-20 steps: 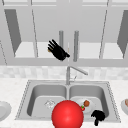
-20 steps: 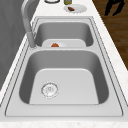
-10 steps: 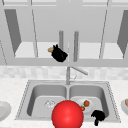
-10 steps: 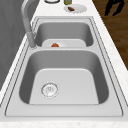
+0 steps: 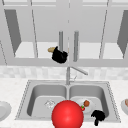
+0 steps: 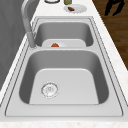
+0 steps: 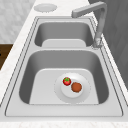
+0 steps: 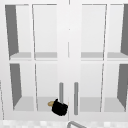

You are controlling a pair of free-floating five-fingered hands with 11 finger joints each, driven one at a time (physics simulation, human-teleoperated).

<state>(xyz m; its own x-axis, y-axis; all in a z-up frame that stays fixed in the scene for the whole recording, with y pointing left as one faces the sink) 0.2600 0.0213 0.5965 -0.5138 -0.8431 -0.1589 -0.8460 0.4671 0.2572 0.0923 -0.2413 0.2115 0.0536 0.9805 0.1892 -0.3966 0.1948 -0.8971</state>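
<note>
My left hand (image 5: 59, 55) is up at the wall cabinet, its fingers curled round the lower end of the left door handle (image 5: 60, 40); a tan stub sticks out at its wrist. The upper view has the same hand (image 8: 60, 108) below that handle (image 8: 61, 91). My right hand (image 5: 98, 116) hangs at the sink's front right rim with relaxed fingers pointing down and holds nothing; in the left side view it (image 6: 113, 6) floats off the counter's edge. A large red ball (image 5: 67, 115) shows before the sink in the front view only.
A white plate (image 7: 72, 87) in the right basin carries a red berry (image 7: 66, 81) and a brown lump (image 7: 76, 87). The faucet (image 5: 68, 75) stands between the basins. One plate (image 5: 3, 110) lies on the left counter, another with food (image 6: 75, 8) on the right.
My left hand has dropped a little to the right and gone from spread fingers to curled ones at the door handle. The right hand has stayed put.
</note>
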